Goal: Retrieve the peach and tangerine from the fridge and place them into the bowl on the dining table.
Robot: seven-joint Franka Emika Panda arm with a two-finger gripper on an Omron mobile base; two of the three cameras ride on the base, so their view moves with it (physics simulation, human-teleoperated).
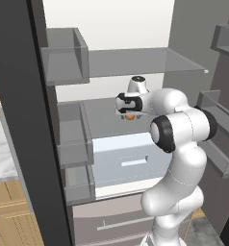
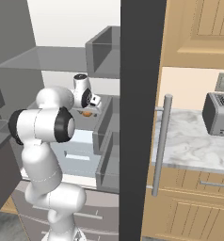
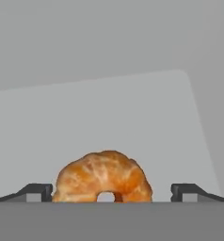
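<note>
The tool (image 3: 106, 192) hangs open astride the tangerine (image 3: 102, 177) on the fridge (image 1: 135, 62) shelf; light, round and smooth, it probably needs gentle pinching across its middle.

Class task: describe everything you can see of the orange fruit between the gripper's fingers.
The round, mottled bright-orange tangerine has a dimpled, peel-like skin and a small pale hollow at its lower middle. It sits on a grey fridge shelf, between the open gripper's dark fingers, close to the left one, with a clear gap only on the right. From the base views it peeks out under the white hand.
</note>
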